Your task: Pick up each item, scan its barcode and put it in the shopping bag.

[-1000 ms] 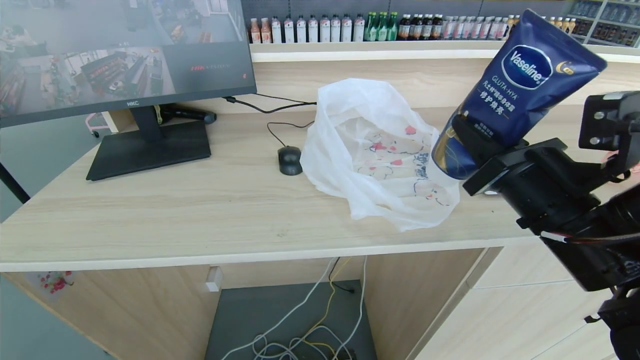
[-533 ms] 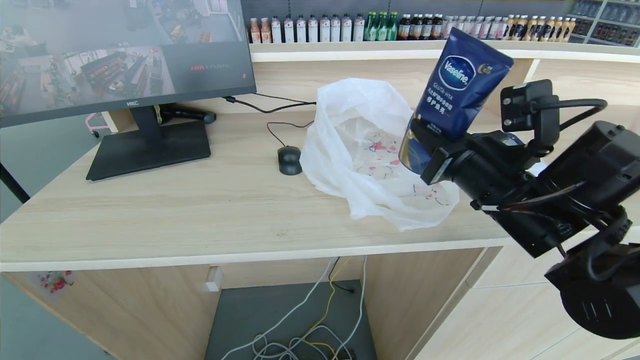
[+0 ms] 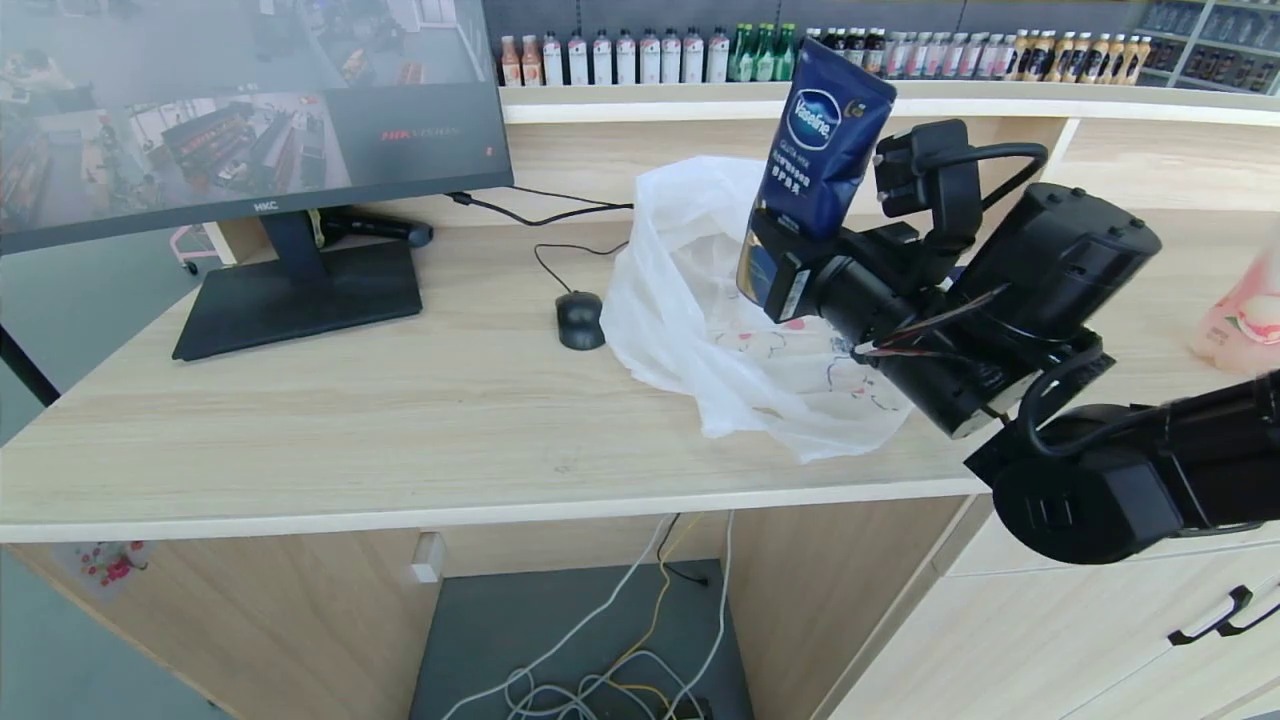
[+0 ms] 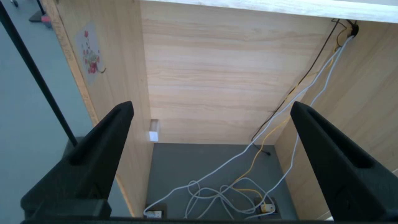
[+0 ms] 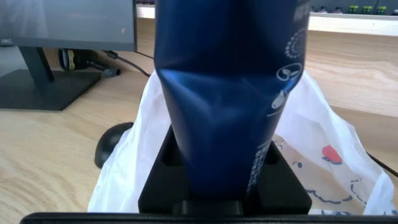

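My right gripper is shut on the lower end of a dark blue lotion tube, which stands upright with its crimped end up. It hangs just above the open mouth of the white plastic shopping bag that lies on the wooden counter. In the right wrist view the tube rises between the fingers of my right gripper, with the bag behind and below it. My left gripper is open and holds nothing, low down in front of the space under the counter.
A monitor stands at the counter's left, with a black handheld scanner behind its foot and a mouse beside the bag. A pink bottle sits at the far right. Loose cables lie under the counter.
My right arm has carried the tube leftward and farther over the counter, from beside the bag's right edge to above its opening. The bag has not moved.
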Robot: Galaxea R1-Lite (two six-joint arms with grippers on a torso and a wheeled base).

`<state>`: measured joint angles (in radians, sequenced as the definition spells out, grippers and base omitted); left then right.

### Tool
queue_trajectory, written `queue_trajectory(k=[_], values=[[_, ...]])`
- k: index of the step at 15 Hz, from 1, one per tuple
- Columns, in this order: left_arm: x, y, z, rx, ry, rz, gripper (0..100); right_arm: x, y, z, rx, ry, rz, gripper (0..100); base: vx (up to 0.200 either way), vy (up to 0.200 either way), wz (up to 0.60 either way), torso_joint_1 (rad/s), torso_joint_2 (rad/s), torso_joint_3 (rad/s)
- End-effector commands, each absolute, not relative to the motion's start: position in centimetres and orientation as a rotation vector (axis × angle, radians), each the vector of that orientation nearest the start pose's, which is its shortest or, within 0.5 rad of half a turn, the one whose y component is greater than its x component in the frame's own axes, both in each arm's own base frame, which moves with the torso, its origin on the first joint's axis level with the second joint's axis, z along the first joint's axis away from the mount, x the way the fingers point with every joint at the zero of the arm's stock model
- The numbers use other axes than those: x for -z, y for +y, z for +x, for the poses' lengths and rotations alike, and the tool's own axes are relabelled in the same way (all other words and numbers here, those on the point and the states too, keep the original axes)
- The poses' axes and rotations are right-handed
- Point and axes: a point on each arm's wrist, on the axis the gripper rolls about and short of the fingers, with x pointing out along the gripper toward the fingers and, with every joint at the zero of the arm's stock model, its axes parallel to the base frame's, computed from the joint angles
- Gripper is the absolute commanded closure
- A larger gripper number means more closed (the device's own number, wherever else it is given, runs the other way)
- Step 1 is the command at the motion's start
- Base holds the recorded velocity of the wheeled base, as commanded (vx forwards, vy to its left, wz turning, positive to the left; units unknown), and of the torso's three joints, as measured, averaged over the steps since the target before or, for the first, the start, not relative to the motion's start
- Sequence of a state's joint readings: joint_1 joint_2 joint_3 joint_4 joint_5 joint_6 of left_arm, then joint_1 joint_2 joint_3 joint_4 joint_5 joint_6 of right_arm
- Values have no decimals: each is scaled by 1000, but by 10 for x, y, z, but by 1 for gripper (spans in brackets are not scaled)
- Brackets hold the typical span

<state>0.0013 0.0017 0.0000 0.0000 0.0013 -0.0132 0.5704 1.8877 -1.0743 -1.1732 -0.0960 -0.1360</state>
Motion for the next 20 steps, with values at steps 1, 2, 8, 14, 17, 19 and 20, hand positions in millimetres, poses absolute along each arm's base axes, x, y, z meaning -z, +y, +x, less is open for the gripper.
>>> queue_trajectory(k=[1,2,8,14,17,19,20], values=[[-76,0,-23,-3,2,-14,0,-239,207,326,-448,-364,-18,100,0,0,0,0,0,0],[-76,0,-23,-3,2,-14,0,-242,209,331,-449,-358,-21,100,0,0,0,0,0,0],[-76,0,-23,-3,2,-14,0,-247,225,356,-454,-338,-23,100,0,0,0,0,0,0],[-76,0,-23,-3,2,-14,0,-248,234,375,-461,-308,-35,100,0,0,0,0,0,0],[-76,0,-23,-3,2,-14,0,-237,234,383,-452,-286,-44,100,0,0,0,0,0,0],[-76,0,-23,-3,2,-14,0,-231,238,391,-450,-286,-44,100,0,0,0,0,0,0],[-76,0,-23,-3,2,-14,0,-231,238,391,-450,-286,-44,100,0,0,0,0,0,0]])
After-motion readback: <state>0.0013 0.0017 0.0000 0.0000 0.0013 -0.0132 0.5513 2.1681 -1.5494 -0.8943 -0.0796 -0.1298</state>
